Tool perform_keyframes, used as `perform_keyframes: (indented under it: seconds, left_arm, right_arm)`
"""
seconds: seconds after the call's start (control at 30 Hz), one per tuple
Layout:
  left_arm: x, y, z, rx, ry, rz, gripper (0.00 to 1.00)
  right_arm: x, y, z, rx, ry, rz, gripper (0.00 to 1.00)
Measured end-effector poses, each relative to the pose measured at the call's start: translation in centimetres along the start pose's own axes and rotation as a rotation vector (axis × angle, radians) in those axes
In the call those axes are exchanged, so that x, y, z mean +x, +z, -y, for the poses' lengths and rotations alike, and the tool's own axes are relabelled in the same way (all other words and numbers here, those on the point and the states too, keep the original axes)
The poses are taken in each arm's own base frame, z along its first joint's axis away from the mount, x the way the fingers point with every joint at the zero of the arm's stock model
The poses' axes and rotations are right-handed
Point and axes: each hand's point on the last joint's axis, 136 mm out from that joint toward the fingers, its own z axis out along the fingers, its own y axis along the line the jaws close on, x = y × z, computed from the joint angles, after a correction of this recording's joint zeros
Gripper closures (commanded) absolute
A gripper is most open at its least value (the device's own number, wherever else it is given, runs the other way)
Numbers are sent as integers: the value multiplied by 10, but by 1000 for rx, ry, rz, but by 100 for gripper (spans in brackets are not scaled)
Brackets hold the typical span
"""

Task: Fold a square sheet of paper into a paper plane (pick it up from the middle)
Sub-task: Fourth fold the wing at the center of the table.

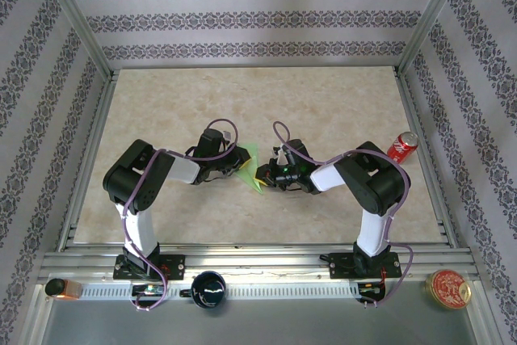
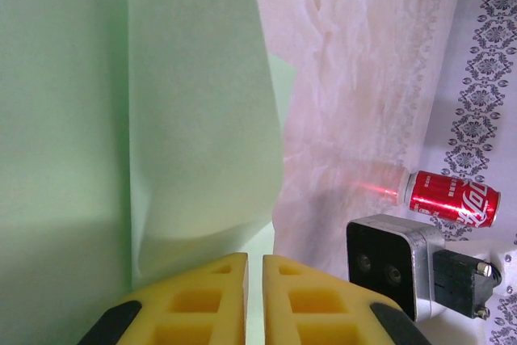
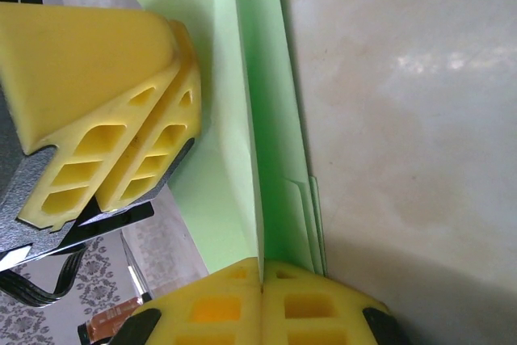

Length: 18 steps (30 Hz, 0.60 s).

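One-sided pinch on folded light-green paper sheet (image 2: 202, 119): left gripper (image 2: 255, 262) jaws slightly open at the paper, right gripper (image 3: 260, 271) jaws pressed together on sheet edge.

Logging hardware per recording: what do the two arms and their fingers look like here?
Left arm and right arm: black joint housings, white link segments, black bases, each trailed by a looping purple cable. The fingers are yellow blocks with rectangular cut-outs and black outer corners.
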Motion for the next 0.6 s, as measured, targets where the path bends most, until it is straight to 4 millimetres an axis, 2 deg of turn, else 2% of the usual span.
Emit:
perform_keyframes:
  seconds: [0.3,0.6]
  left_arm:
    - [-2,8,-4,-11,-6,-9,90]
    - [-2,9,-4,-12,-7,-12,90]
  right_arm:
    - [-1,0,0,-1,1,2,99]
    - [-1,-2,0,-2,2,-1,85]
